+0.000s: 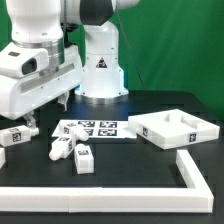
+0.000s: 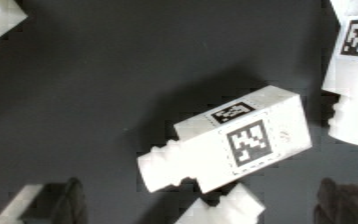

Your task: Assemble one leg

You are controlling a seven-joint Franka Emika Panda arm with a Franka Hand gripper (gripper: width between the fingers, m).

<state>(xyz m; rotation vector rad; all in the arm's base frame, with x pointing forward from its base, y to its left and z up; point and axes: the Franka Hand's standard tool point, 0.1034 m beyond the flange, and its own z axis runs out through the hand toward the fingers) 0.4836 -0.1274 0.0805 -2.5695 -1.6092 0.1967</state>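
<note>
The jaws stood apart and empty, low over the table beside the marker board on the exterior view's left, with the leg lying flat and askew just ahead of them (probably one of the two legs just in front of that board). A good grasp called for turning the wrist to square the jaws across its long sides, centring, then dropping straight so neither finger clipped the neighbouring leg.
</note>
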